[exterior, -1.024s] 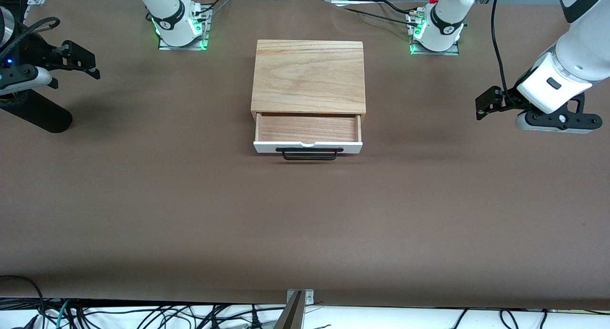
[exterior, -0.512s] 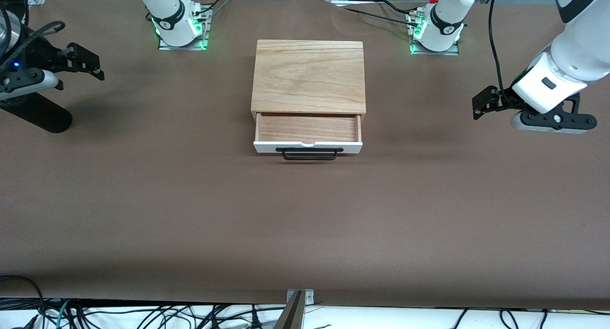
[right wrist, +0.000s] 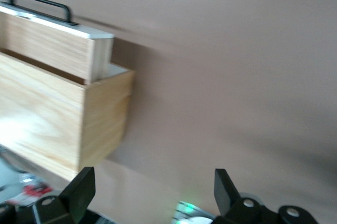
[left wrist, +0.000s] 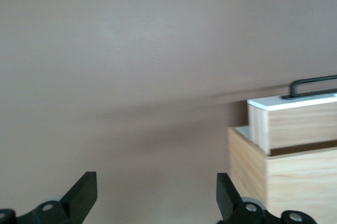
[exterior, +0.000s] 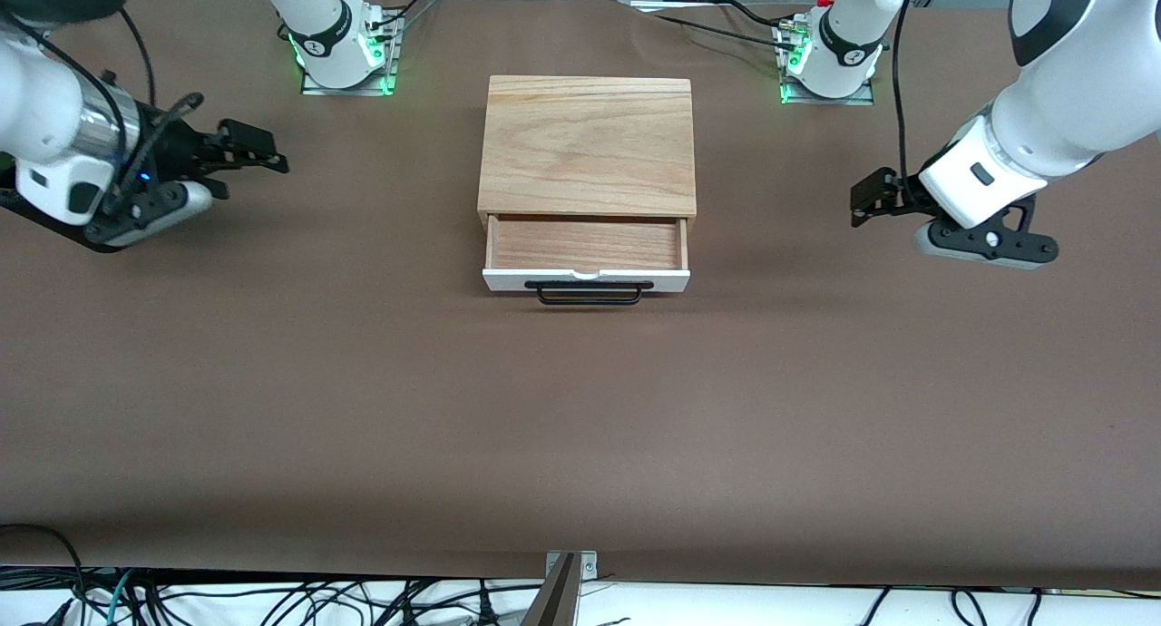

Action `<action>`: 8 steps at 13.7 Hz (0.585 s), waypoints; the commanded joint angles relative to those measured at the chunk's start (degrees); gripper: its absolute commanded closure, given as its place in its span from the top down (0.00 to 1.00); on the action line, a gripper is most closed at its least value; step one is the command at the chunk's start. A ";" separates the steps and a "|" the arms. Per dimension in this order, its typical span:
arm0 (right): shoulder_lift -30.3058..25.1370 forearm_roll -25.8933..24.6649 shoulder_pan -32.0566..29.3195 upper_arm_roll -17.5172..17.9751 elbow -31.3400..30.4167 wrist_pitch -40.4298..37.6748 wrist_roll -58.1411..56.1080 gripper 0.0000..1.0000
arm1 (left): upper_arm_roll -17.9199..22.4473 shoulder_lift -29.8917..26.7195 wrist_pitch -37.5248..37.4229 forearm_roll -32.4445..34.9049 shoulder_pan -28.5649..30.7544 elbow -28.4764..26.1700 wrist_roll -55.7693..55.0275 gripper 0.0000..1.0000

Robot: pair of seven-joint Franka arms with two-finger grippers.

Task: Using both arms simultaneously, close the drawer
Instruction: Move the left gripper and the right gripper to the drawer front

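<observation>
The drawer (exterior: 586, 256) is pulled out of its wooden box (exterior: 588, 145) in the middle of the brown table (exterior: 580, 408).

The left gripper (exterior: 868, 200) and the right gripper (exterior: 258, 151) hang wide open and hold nothing, each over bare table well apart from the box.

a brown table (exterior: 363, 381) has tangled black cables (exterior: 299, 603) along its near edge.

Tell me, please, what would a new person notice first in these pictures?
First, the wooden box in the middle of the table, with its drawer pulled out toward the front camera, its black handle free. Next, the open left gripper and open right gripper, each over bare table at its own end, touching nothing.
</observation>
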 commanded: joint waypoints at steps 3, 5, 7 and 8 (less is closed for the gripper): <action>9.78 14.41 0.76 0.02 0.69 2.91 0.13 1.00 | 0.26 6.66 10.06 -3.44 -9.18 1.20 0.77 1.00; 13.30 19.69 2.07 0.02 0.60 4.66 0.13 1.00 | 0.26 9.56 15.50 -4.14 -12.01 1.20 0.59 1.00; 16.20 22.86 2.87 0.02 0.42 5.37 -0.57 1.00 | 0.17 13.78 22.36 -10.60 -11.58 1.02 1.47 1.00; 17.52 25.40 3.66 0.11 0.42 5.46 -0.66 1.00 | 0.34 15.36 24.82 -15.00 -11.58 1.02 1.91 1.00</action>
